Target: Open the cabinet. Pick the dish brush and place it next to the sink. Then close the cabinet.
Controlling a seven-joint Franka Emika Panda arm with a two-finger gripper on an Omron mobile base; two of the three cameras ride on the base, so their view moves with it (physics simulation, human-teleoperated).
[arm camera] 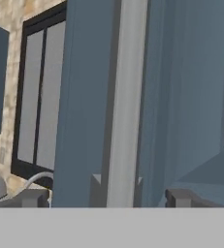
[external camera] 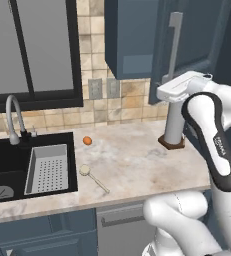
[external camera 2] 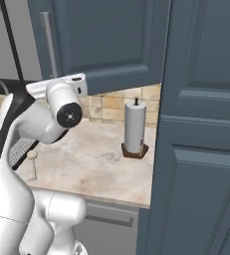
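Note:
The cabinet's door (external camera 2: 106, 40) stands swung out from the wall, its silver bar handle (arm camera: 125, 97) running upright between my gripper's (arm camera: 108, 197) two finger tips. The jaws are open, wide of the bar on both sides and holding nothing. From the left base view, my white hand (external camera: 179, 87) sits at the handle's (external camera: 174, 40) lower end. The dish brush (external camera: 92, 177) lies flat on the marble counter just right of the sink (external camera: 7, 160), cream head toward the wall. It also appears as the dish brush (external camera 2: 33, 162) at the left.
A small orange ball (external camera: 87, 140) rests behind the brush. A paper towel holder (external camera: 173, 125) stands under the cabinet. The grey strainer tray (external camera: 48, 169) lies in the basin beside the faucet (external camera: 14, 117). A tall blue-grey cabinet (external camera 2: 201, 149) fills the right side.

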